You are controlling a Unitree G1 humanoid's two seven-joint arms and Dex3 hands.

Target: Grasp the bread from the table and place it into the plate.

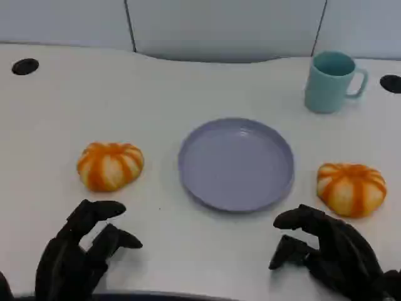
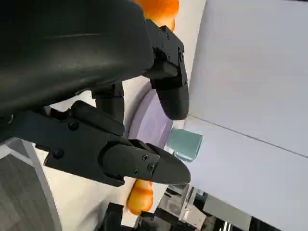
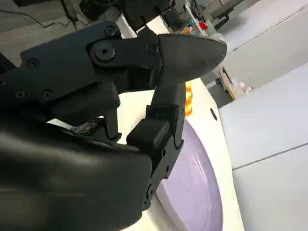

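so there's a round lavender plate with a low raised rim (image 1: 236,164) sitting pretty much dead centre on the white desk (image 1: 188,88), nothing in it. two breads here: a round orange-and-cream striped bun shaped like a little pumpkin (image 1: 110,165) lies at about 9 o'clock from the plate, well apart from it, and a second bun of the same orange-striped look (image 1: 351,188) lies at roughly 4 o'clock from the plate, near its rim but not touching. both are flat on the desk, neither is held.

a teal ceramic mug with its handle to the right (image 1: 332,81) stands upright at about 1 o'clock from the plate, toward the far edge. there are also two dark round holes in the desk, one far left (image 1: 25,66) and one far right (image 1: 391,83).

the black left hand (image 1: 78,251) hovers at 6 o'clock from the left bun, near it but apart, fingers (image 1: 103,211) spread apart and holding nothing. the black right hand (image 1: 329,251) sits at about 7 o'clock from the right bun, just beside it without touching, fingers (image 1: 301,217) loosely curved but apart, nothing in them either.

in the left wrist view the fingers (image 2: 171,96) are clearly separated, with the plate and mug behind them. the right wrist view has its fingers (image 3: 163,130) over the plate's edge.
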